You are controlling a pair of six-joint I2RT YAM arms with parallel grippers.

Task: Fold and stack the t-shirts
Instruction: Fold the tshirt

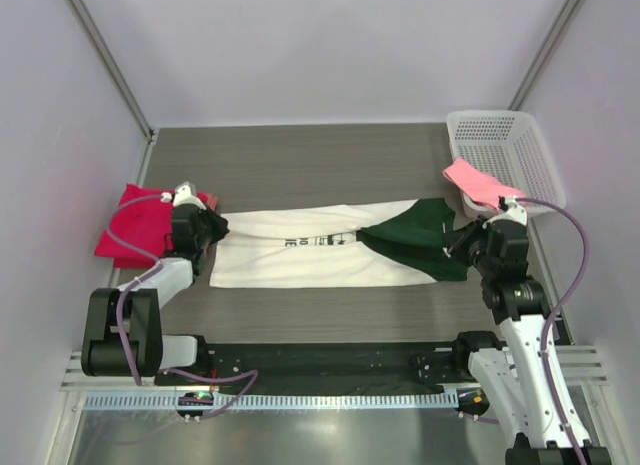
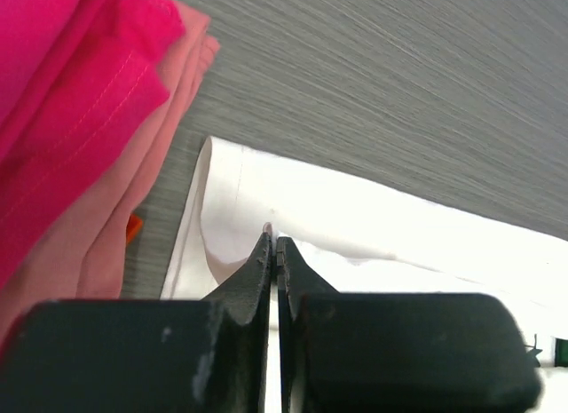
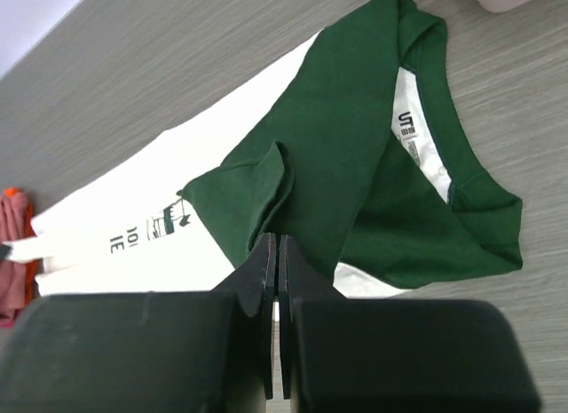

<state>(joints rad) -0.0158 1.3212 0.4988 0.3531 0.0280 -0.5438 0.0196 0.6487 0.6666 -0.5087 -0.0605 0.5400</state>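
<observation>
Your white-and-green shirt (image 1: 320, 247) lies flat in the middle of the table (image 1: 300, 160), long axis running side to side. The dark green collar end points toward the right arm and the white hem end toward the left arm. It has a lengthwise crease at the middle, where the small black print sits sideways.

Your left jaws are pressed tight together at the white hem corner. In the left wrist view, a small peak of white cloth (image 2: 373, 226) rises right into the tips. Your right jaws are pressed together too, and a ridge of green cloth (image 3: 355, 155) runs straight up into them, so both ends look pinched.

Just beside the hem on the left there's the red-pink shirt (image 1: 135, 230), folded on top of a salmon shirt (image 2: 115, 226), close to the hem but not touching it. Over on the right, the light pink shirt (image 1: 478, 182) drapes over the near corner of the white basket (image 1: 510, 135), just beyond the collar.
</observation>
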